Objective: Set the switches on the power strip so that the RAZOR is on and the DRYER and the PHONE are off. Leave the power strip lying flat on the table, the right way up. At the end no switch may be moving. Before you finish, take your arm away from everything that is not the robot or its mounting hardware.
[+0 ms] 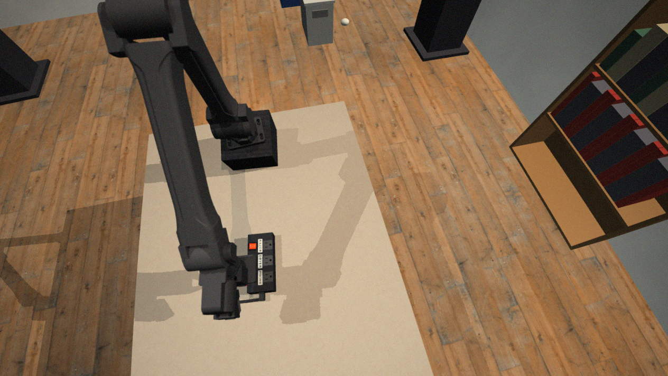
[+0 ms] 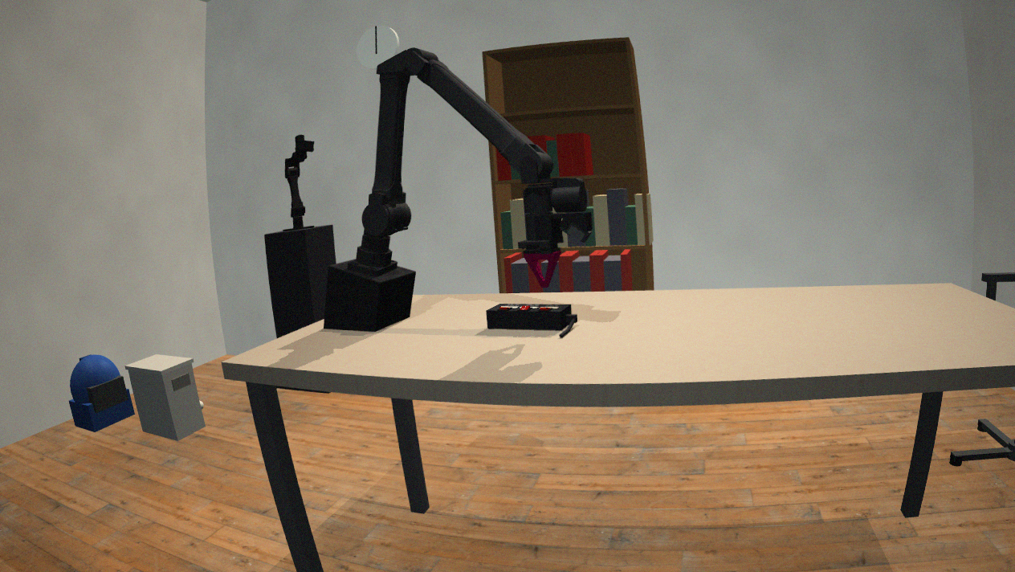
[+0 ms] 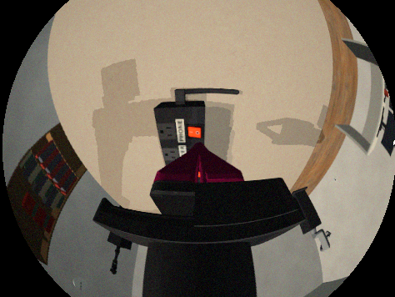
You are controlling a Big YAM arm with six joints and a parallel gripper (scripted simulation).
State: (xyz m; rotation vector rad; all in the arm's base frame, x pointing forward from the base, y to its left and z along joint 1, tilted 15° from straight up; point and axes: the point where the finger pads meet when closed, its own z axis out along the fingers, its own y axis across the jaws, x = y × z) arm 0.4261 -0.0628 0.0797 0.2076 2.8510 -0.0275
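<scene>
The black power strip [image 1: 260, 262] lies flat on the tan table, right way up, with its cord stub at the near end. Its labels read RAZOR, DRYER, PHONE from far to near. The RAZOR switch [image 1: 252, 245] glows orange. My arm hides the DRYER and PHONE switches in this view. In the wrist view the strip [image 3: 180, 134] shows one lit orange switch [image 3: 193, 131] near the cord end, beside a label I cannot read. My gripper [image 2: 543, 278] is shut and empty, its magenta fingertips [image 3: 197, 164] hovering a little above the strip.
The arm's black base [image 1: 248, 142] stands at the table's far end. A bookshelf [image 2: 568, 166] stands behind the table. A grey box [image 2: 166, 394] and a blue object [image 2: 95, 390] sit on the floor.
</scene>
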